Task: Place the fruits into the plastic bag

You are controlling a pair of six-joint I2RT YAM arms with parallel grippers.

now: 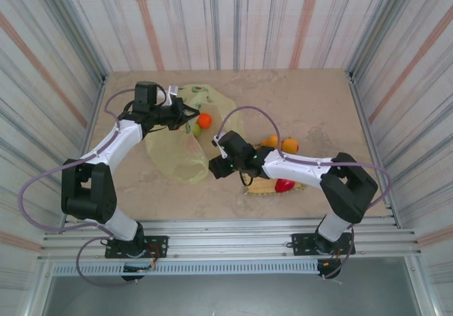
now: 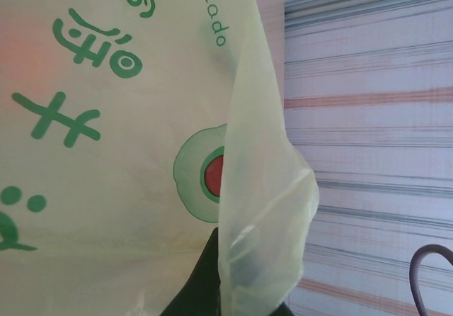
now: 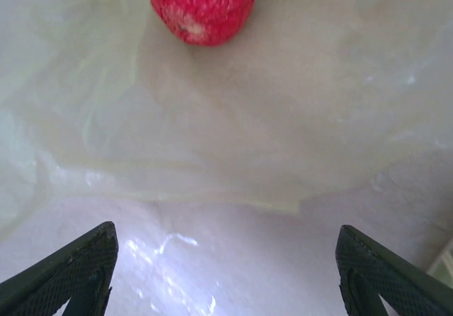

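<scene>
1. Top external. Shows the left hand [image 1: 180, 110] pinched shut on the far rim of the plastic bag [image 1: 185, 153], holding the mouth up off the counter [image 1: 311, 103]. Shows one orange [image 1: 204, 120] and a green fruit [image 1: 196, 128] at that mouth; cannot tell whether they are fully inside. Places the right hand [image 1: 214, 164] just beside the bag's right edge, carrying nothing. Counts two other oranges [image 1: 289, 145] and a red apple [image 1: 284, 185] on or beside the straw mat [image 1: 258, 187], well apart from the bag.
2. Left wrist. Confirms the grip: a fold of printed film rises from beside the dark finger [image 2: 195, 291] at the bottom edge, jaws closed on the bag.
3. Right wrist. Shows both fingers [image 3: 78, 266] spread wide with nothing between them. Shows a red strawberry [image 3: 204, 4] ahead, resting against pale bag film; cannot tell whether it is inside or on top of the layer.
4. Judgement. Reads as mid-loading, right hand empty at the bag, fruit left on the mat. Next move calls for swinging the right hand to the mat, closing on an orange or the apple, and carrying it over the raised rim. Depends on the left pinch holding the mouth open.
</scene>
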